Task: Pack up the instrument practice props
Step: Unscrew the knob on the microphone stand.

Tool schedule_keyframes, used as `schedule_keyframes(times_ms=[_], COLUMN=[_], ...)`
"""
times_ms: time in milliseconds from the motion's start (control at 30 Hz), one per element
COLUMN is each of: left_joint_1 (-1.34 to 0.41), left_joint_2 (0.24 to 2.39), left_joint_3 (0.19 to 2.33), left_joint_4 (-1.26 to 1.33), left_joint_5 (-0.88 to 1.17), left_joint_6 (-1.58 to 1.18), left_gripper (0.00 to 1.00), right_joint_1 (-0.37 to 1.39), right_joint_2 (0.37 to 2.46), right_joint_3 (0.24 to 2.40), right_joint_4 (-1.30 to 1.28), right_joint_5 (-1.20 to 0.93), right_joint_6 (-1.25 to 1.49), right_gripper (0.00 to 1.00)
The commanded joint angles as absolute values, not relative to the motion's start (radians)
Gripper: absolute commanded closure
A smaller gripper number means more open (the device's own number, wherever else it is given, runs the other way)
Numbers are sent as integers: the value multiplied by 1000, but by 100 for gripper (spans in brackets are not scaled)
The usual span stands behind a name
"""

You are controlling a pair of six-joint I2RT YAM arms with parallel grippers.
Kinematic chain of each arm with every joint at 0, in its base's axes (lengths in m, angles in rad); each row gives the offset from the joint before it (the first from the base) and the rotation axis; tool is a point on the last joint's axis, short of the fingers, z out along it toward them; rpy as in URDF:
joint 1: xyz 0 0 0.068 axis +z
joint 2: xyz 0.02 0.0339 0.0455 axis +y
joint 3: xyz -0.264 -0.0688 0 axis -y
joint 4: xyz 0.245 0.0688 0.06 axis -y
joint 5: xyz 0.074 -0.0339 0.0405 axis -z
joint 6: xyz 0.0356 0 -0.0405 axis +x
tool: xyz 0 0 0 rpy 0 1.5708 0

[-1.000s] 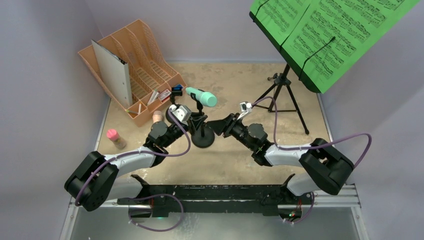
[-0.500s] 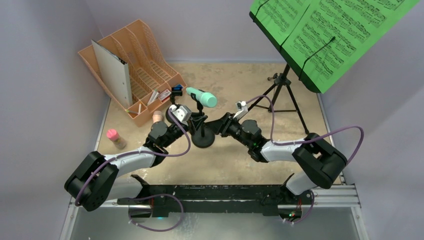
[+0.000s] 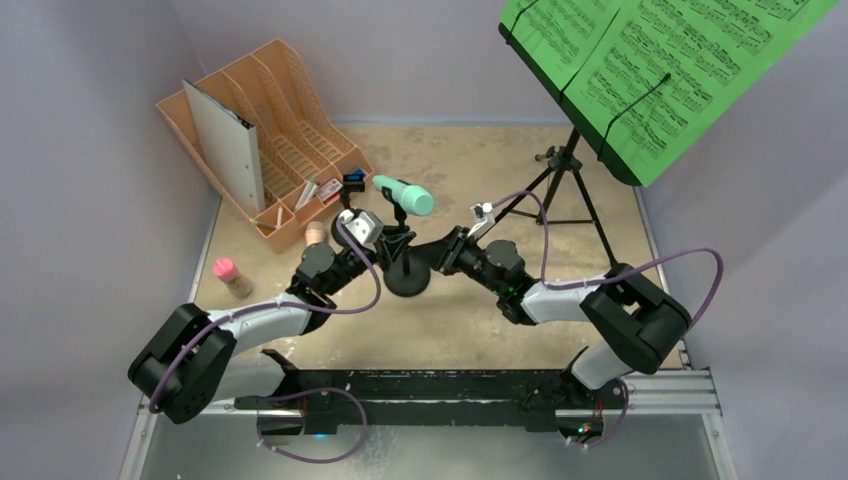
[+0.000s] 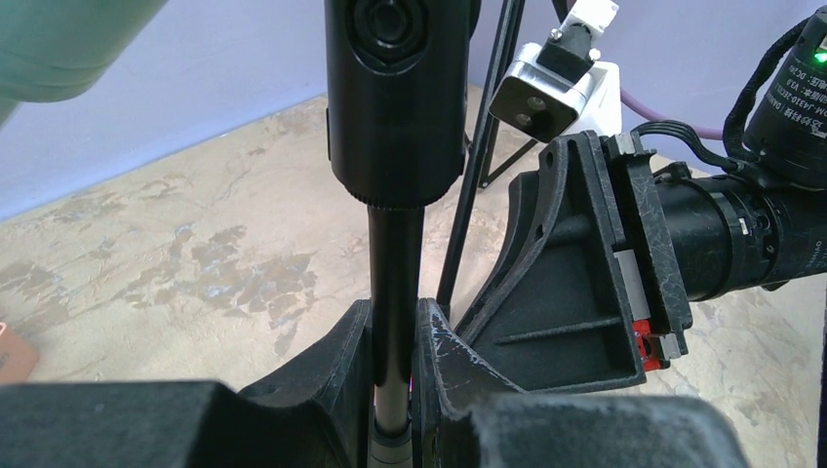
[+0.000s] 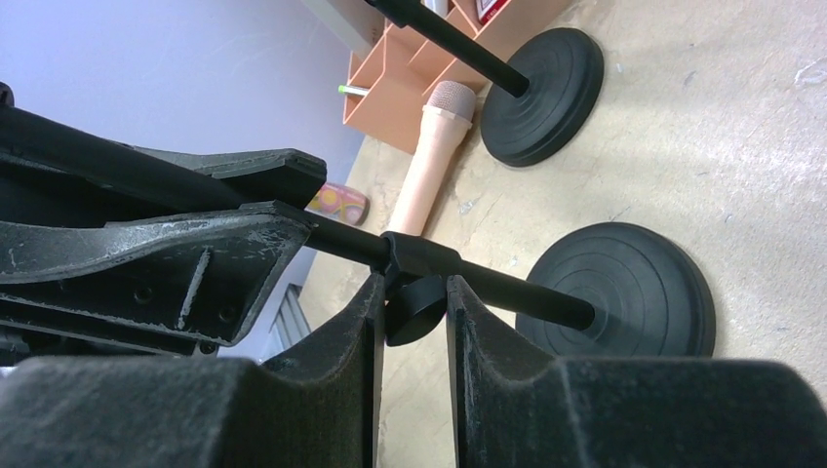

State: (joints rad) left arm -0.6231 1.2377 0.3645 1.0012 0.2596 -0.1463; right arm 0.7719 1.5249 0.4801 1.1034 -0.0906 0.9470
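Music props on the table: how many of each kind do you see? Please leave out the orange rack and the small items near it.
Microphones: 2 (teal microphone, pink microphone)
Short stands: 2 (near stand, far stand)
Tripod music stand: 1
Green sheet music set: 1
Total: 6

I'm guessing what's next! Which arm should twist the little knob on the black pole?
Probably the right. The right end effector already straddles the knob on the pole, while the left end effector is clamped on that pole, so it looks busy holding it steady.
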Motion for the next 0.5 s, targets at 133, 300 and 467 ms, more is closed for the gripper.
schedule_keyframes(times_ms=[133,300,467], left_joint_1=[-633,-633,-632], left_joint_2=[1216,1218,1225], left_joint_3=[376,377,382], left_joint_4=[988,985,983], left_joint_5=[293,293,300], left_joint_6=[-172,-172,-173], left_gripper=[100,100,100], right_joint_1=[775,776,784], right_joint_2=[1517,1518,1529], right_joint_3=[439,418,397], right_joint_4=[1399,1508,1581], right_joint_5=[-124,-137,-121], right_joint_6=[727,509,261], right_gripper=[100,100,100])
